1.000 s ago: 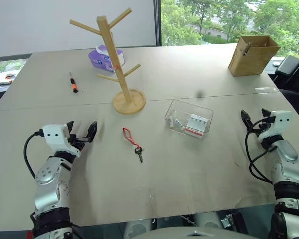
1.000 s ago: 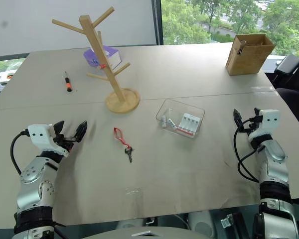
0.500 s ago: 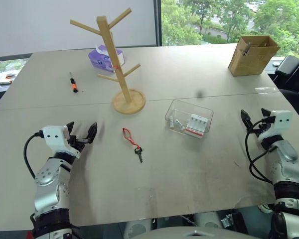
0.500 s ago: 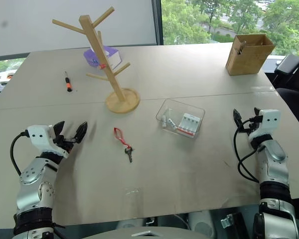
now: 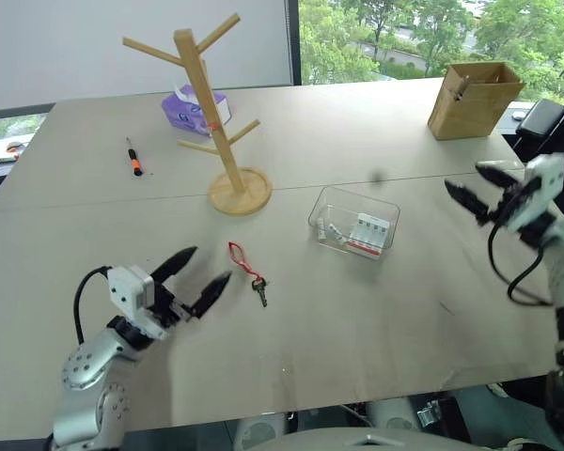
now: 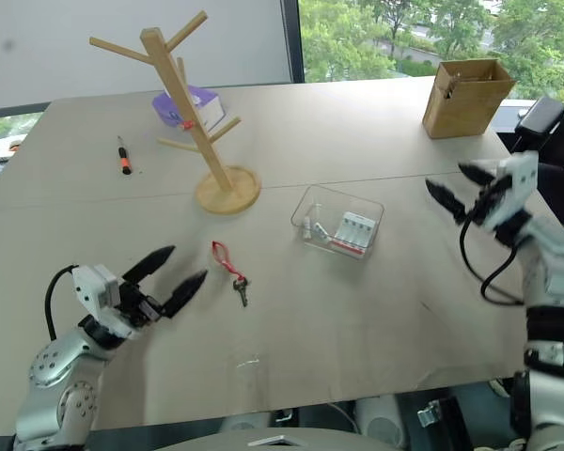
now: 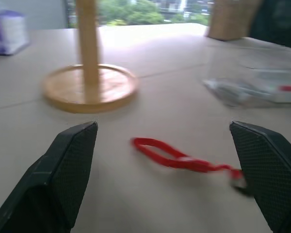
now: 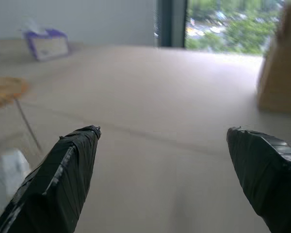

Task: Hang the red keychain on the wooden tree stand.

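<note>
The left tool [image 5: 195, 284] is spread wide and empty, low over the surface [image 5: 376, 319], with the keychain [image 5: 247, 271] lying flat just ahead of its tips. Since the cord is thin and flat, it could be slid along or missed when the fingers are closed. Farther off, beyond the keychain, the stand [image 5: 211, 127] could be knocked or a peg missed, while the right tool [image 5: 484, 188] is held wide and empty, well apart.
</note>
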Controlling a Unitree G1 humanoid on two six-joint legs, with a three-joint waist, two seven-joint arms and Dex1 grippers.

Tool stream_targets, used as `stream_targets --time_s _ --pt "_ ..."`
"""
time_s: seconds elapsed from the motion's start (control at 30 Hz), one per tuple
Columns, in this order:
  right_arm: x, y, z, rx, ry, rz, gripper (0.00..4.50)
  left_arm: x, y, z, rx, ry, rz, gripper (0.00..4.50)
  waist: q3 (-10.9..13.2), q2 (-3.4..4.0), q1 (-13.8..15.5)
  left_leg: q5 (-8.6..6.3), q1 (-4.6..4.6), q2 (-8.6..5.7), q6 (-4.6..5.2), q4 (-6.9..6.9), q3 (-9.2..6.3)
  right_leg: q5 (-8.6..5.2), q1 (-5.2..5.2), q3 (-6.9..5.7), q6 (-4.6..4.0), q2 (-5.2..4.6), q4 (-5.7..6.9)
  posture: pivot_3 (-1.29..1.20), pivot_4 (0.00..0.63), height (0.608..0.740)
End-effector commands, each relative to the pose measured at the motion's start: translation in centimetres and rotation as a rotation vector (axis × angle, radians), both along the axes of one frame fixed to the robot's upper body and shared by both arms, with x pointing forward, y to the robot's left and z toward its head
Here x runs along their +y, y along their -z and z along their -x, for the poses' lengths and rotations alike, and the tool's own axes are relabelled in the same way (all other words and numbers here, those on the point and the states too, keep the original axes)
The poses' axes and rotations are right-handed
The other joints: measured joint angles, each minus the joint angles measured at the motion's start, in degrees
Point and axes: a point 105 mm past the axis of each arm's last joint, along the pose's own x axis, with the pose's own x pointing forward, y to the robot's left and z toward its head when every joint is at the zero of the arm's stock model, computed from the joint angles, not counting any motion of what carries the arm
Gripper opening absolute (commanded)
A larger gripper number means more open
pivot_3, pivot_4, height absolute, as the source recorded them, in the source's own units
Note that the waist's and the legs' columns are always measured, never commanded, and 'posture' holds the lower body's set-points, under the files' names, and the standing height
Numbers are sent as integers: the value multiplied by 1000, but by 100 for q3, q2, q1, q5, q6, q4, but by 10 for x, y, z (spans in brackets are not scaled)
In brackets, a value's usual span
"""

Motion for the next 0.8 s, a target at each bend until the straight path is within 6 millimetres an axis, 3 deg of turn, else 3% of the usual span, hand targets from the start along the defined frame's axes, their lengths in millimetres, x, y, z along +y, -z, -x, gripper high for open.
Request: stream_targets --time_s 0.03,0.23,0.33,0.57,0.8 --pt "25 -22 6 34 -196 78 4471 -19 -8 20 -44 170 -63 4500 2 3 12 0 -2 3 0 -1 0 0 -1 1 -1 4 -3 0 150 740" --pt "53 -24 6 169 -382 176 4471 -31 -2 33 -54 245 -89 4500 5 2 40 0 -33 -4 1 -6 -7 5 -22 -10 -19 -8 -19 0 150 740" --pt "59 -6 0 273 -392 258 4471 -42 -2 39 -81 273 -89 4500 5 1 47 0 -93 -11 5 10 -6 20 -72 -11 1 -17 -14 0 150 740" --pt "73 32 -21 410 -396 366 4471 -48 12 49 -96 296 -121 4500 6 1 28 -5 -93 -17 13 9 1 20 -75 -15 2 -12 -13 0 150 740" --pt "92 42 -40 371 -372 469 4471 -50 14 50 -104 291 -126 4500 9 5 17 -4 -90 -12 11 14 2 21 -80 -12 3 -6 5 0 150 740"
